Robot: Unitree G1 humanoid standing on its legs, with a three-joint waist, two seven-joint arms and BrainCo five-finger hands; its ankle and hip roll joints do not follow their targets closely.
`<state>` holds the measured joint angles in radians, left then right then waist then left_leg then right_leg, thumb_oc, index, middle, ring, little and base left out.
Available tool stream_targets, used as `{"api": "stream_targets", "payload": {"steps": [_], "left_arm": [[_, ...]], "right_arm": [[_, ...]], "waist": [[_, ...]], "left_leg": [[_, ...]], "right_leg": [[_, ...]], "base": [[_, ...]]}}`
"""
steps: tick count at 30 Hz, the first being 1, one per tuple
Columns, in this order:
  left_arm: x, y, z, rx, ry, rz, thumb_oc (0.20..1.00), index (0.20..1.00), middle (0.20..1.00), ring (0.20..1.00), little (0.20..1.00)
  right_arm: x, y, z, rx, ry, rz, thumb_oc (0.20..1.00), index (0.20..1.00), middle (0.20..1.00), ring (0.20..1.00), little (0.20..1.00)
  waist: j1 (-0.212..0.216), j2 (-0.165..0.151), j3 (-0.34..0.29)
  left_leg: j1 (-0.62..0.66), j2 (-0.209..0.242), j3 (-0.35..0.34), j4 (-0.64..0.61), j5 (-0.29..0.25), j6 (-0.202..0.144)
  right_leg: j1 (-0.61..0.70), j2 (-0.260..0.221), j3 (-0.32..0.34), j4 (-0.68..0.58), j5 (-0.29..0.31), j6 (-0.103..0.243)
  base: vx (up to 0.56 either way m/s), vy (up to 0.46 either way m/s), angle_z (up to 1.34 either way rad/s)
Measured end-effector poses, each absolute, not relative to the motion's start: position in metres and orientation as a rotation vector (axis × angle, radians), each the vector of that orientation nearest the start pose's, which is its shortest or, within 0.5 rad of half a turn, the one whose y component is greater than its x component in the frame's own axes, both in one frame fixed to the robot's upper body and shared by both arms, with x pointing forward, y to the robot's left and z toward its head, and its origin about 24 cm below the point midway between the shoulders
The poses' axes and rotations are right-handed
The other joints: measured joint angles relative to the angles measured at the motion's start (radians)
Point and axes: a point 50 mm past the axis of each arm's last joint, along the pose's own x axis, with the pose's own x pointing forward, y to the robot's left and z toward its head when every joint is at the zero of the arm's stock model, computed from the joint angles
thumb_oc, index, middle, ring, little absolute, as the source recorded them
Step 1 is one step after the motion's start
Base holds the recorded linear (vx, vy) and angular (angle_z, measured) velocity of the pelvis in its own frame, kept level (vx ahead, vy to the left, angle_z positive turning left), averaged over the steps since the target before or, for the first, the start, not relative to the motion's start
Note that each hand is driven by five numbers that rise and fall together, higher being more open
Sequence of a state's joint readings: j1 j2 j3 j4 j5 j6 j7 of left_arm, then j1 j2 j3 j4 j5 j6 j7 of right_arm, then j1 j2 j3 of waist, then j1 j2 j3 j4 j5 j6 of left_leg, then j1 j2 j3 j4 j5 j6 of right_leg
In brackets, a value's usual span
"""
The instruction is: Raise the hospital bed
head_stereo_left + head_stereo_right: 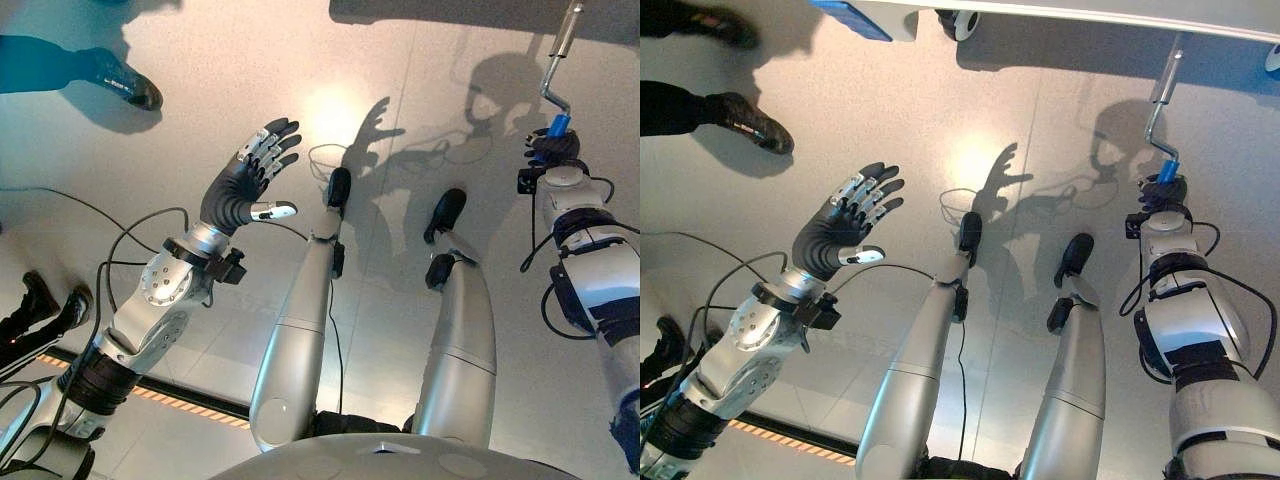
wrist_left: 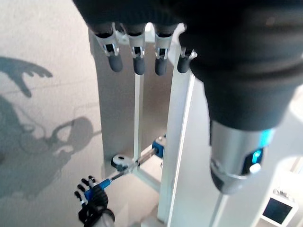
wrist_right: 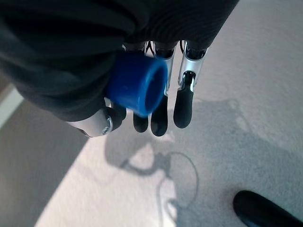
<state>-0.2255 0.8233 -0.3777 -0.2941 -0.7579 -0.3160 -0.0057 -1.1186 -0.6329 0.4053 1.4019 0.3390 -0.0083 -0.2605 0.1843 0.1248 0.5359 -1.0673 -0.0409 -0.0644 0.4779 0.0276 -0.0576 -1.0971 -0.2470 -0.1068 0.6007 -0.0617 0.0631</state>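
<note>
I have my right hand wrapped around the blue grip of the bed's crank handle; the right wrist view shows the grip seated between thumb and curled fingers, open end facing the camera. The crank's metal shaft runs up from the grip to the underside of the hospital bed, whose pale frame edge crosses the top of the right eye view. My left hand hangs out in the air with fingers spread, holding nothing, well apart from the crank.

To turn this well, I judge I should keep the wrist in line with the grip's axis and sweep the forearm in a full, even circle round the shaft, letting the grip rotate inside the fingers rather than clamping it stiff. I can't quite tell from these angles how firmly the fingers close behind the grip, so I'd start slowly. A person's shoe stands on the floor off to the left, clear of the swing.
</note>
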Motion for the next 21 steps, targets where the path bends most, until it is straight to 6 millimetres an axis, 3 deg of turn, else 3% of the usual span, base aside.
{"api": "stream_targets", "payload": {"steps": [6,15,21], "left_arm": [[0.254,0.164,0.175,-0.029,-0.481,-0.53,1.0,1.0,1.0,1.0,1.0],[0.254,0.163,0.175,-0.037,-0.483,-0.525,1.0,1.0,1.0,1.0,1.0],[0.255,0.165,0.174,-0.038,-0.483,-0.519,1.0,1.0,1.0,1.0,1.0]], "right_arm": [[0.402,-0.279,0.168,-0.546,0.159,-0.46,0.2,0.2,0.2,0.2,0.2],[0.407,-0.265,0.17,-0.592,0.133,-0.414,0.2,0.2,0.2,0.2,0.2],[0.408,-0.24,0.17,-0.578,0.009,-0.305,0.2,0.2,0.2,0.2,0.2]], "waist": [[0.006,0.02,-0.003],[-0.002,0.021,-0.003],[-0.012,0.021,-0.003]], "left_leg": [[-0.022,-0.005,-0.009,0.006,0.003,-0.003],[-0.022,-0.01,-0.021,0.004,0.01,-0.01],[-0.022,-0.004,-0.02,0.005,0.009,-0.012]], "right_leg": [[-0.025,-0.006,-0.004,0.026,-0.005,-0.003],[-0.028,-0.014,-0.014,0.041,-0.017,-0.008],[-0.028,-0.009,-0.015,0.043,-0.017,-0.011]], "base": [[0.01,0.036,0.04],[0.01,0.03,0.05],[0.0,0.0,0.0]]}}
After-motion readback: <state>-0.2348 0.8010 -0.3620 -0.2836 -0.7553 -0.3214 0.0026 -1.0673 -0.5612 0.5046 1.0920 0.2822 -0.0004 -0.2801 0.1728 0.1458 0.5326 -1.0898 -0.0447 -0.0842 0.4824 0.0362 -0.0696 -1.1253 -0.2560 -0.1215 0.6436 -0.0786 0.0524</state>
